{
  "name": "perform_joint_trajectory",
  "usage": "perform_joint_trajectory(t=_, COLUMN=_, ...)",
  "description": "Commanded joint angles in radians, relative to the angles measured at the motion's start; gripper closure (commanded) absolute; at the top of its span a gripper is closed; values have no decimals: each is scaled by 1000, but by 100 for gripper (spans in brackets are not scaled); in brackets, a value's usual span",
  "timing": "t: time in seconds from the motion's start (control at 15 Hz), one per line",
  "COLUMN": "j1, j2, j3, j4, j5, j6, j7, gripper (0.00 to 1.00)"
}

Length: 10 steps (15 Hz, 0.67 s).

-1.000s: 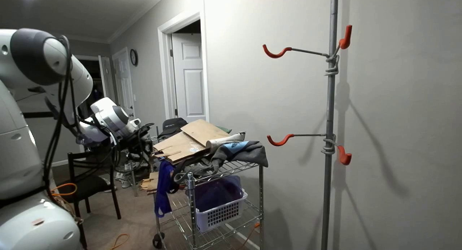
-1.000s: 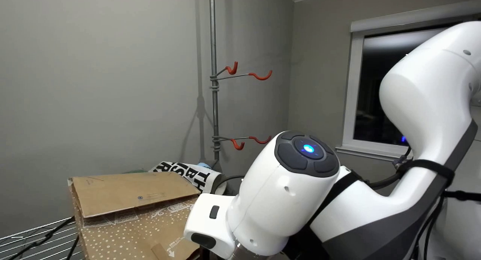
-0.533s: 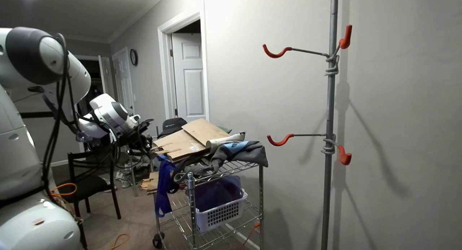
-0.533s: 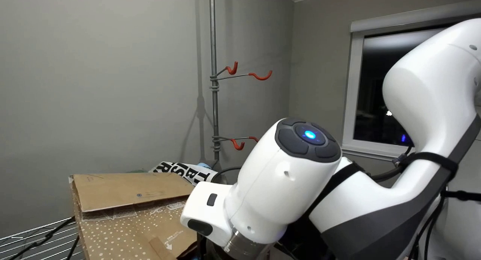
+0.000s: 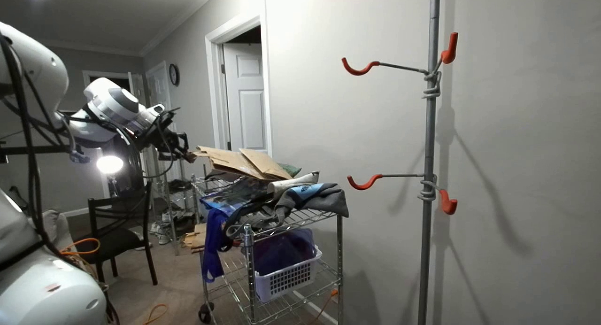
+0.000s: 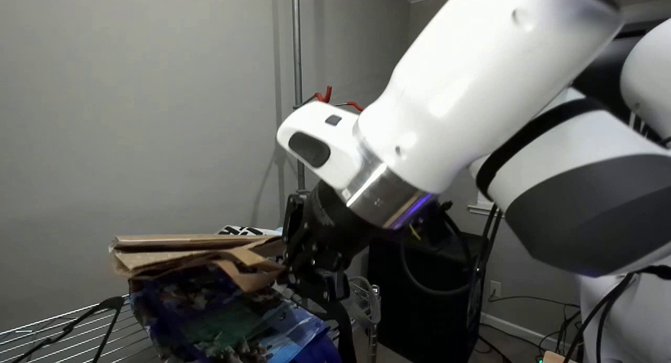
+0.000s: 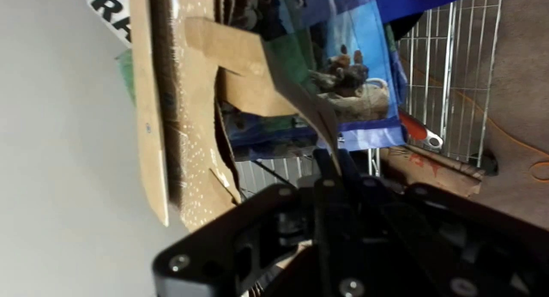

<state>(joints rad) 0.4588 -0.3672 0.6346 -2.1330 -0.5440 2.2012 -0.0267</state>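
While my gripper [image 7: 336, 166] pinches the cardboard [image 7: 199, 146] by a flap [image 7: 257, 93], I have that end raised above the bag [image 7: 356, 74] on the rack [image 5: 340, 250], the far end seemingly not yet clear.

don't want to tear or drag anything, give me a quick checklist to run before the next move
1. Hold on the flap: ok, the gripper is shut on the end of the cardboard flap.
2. Flap straight: not ok, it is bent.
3. Cardboard stack level: not ok, it tilts up on the gripper's side in an exterior view.
4. Blue printed bag free of the gripper: cannot tell, its edge lies too close in the wrist view.
5. Hook pole out of the way: ok, well apart from the gripper in an exterior view.
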Motion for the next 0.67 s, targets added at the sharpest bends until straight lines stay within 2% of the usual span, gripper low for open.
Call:
perform_joint_trajectory(t=0.0, j1=-21, j2=-86, j3=-6, j4=36, j5=-22, j6=-99, j7=-35, gripper=95)
perform_joint_trajectory(t=0.27, j1=-50, j2=-133, j3=16, j4=101, j5=-91, j6=-242, j7=-21, gripper=96)
perform_joint_trajectory(t=0.6, j1=-55, j2=-149, j3=20, j4=240, j5=-125, j6=-425, j7=-51, gripper=96)
